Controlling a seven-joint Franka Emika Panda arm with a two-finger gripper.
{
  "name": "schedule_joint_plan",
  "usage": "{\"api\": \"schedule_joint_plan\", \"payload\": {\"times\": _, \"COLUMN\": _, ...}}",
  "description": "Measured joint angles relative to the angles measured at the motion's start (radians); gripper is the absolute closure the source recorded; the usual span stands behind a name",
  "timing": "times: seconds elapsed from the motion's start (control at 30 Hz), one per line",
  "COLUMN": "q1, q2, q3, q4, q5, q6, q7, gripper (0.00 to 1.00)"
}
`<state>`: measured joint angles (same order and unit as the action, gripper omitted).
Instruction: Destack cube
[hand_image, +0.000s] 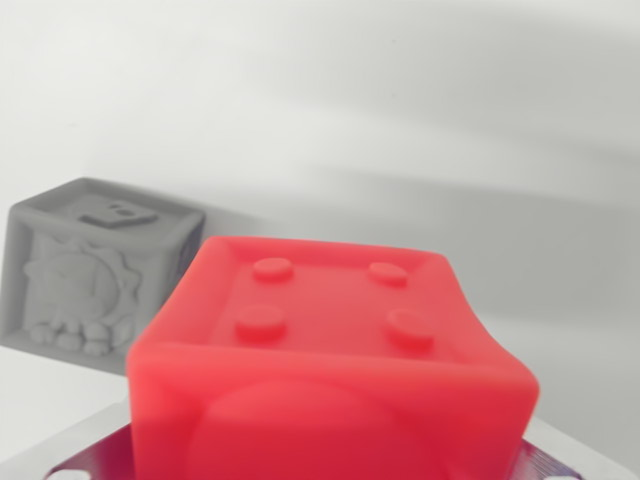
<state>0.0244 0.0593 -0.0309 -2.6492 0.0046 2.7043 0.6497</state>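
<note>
Close before the wrist camera sits the red cube (330, 370), studs up, held in the purple-edged claw (100, 458), so perhaps unstacked already. Behind it, toward the wrist view's left, stands the grey cube (90, 275). The claw is partly in view.

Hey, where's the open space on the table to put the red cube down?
Bare white surface stretches behind the red cube and across the wrist view's right, past its far edge. The grey cube takes up the view's left, and only a narrow gap separates it from the red cube, so that side is crowded. The gripper itself is partly visible here.
</note>
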Motion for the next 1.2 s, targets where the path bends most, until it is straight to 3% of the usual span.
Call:
{"api": "schedule_joint_plan", "payload": {"times": 0.57, "q1": -0.042, "q2": 0.057, "q3": -0.018, "q4": 0.032, "q5": 0.006, "q6": 0.025, "q7": -0.135, "gripper": 1.0}}
{"api": "schedule_joint_plan", "payload": {"times": 1.2, "q1": -0.103, "q2": 0.122, "q3": -0.02, "q4": 0.074, "q5": 0.014, "q6": 0.047, "q7": -0.281, "gripper": 1.0}}
